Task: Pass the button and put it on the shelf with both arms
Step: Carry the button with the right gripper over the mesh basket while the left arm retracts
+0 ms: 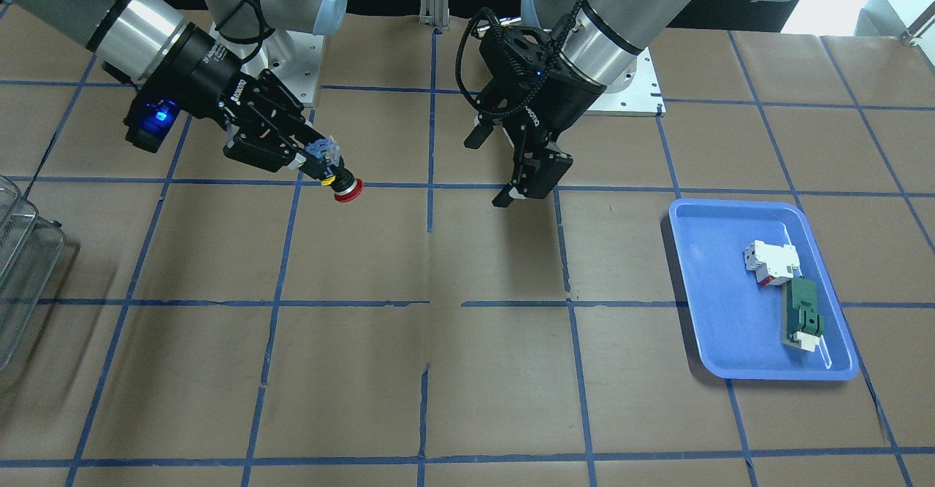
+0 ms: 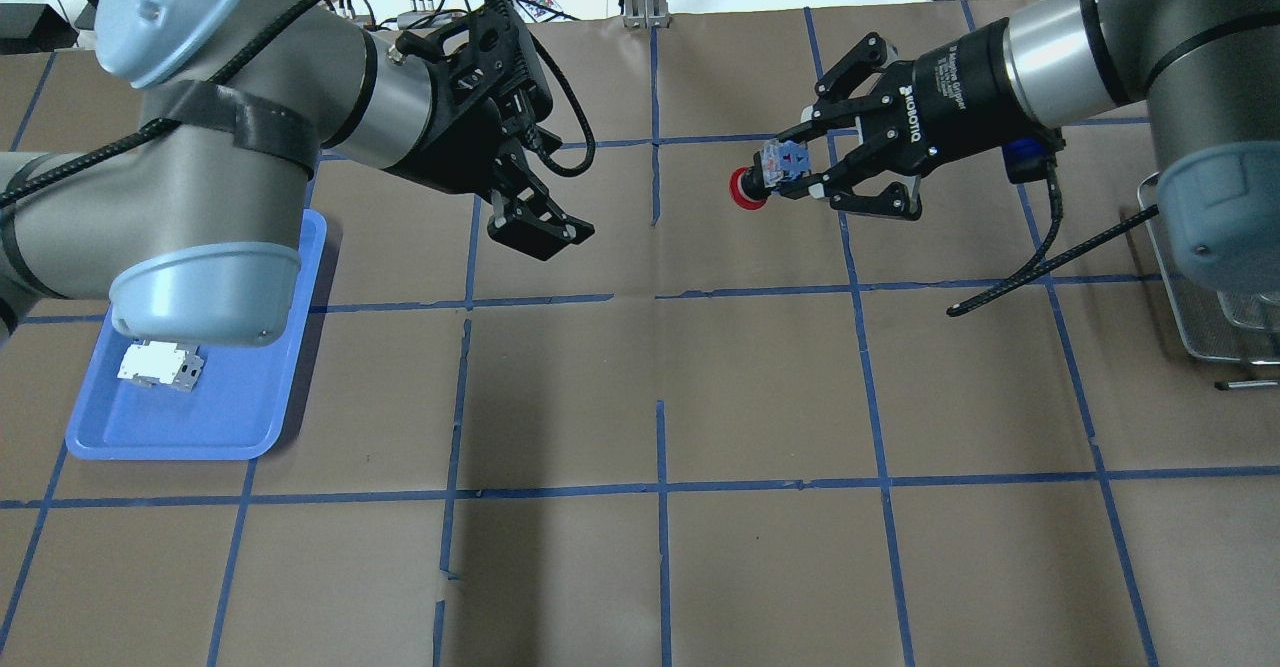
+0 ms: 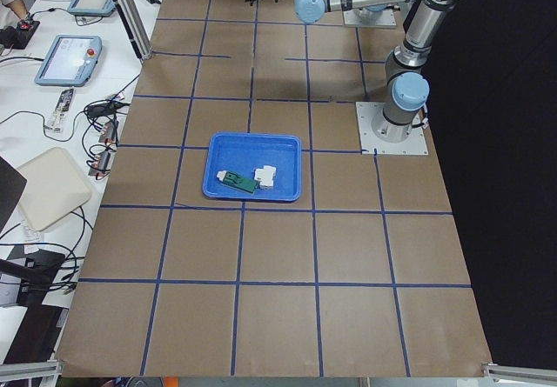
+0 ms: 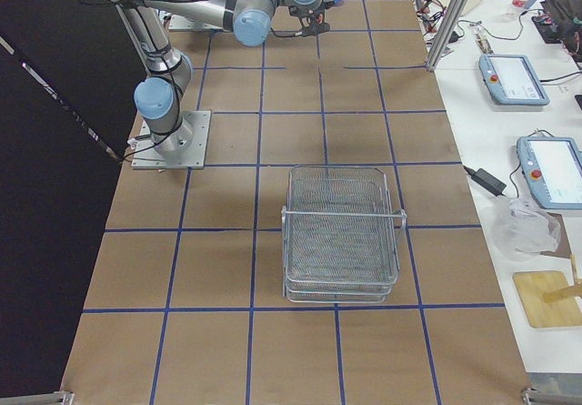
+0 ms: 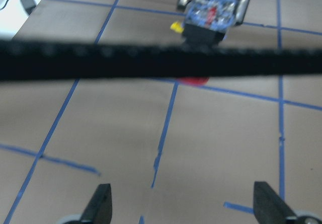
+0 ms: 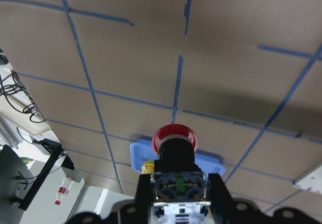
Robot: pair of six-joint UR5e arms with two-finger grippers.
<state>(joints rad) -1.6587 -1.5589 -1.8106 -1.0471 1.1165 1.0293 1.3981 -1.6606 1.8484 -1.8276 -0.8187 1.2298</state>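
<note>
My right gripper (image 2: 792, 167) is shut on the button (image 2: 757, 179), gripping its bluish clear base, with the red cap pointing toward my left arm. In the front view the button (image 1: 340, 180) hangs above the table in that gripper (image 1: 318, 160). The right wrist view shows the button (image 6: 174, 142) between the fingers (image 6: 143, 196). My left gripper (image 2: 532, 225) is open and empty, a short way from the button, and also shows in the front view (image 1: 502, 167). Its wrist view shows the button (image 5: 210, 13) ahead. The wire shelf (image 4: 344, 232) stands on the table's right end.
A blue tray (image 1: 705, 290) on my left side holds a white-and-red breaker block (image 1: 768, 262) and a green-and-white part (image 1: 802, 315). A black cable (image 5: 151, 63) crosses the left wrist view. The shelf's edge shows in the overhead view (image 2: 1200, 317).
</note>
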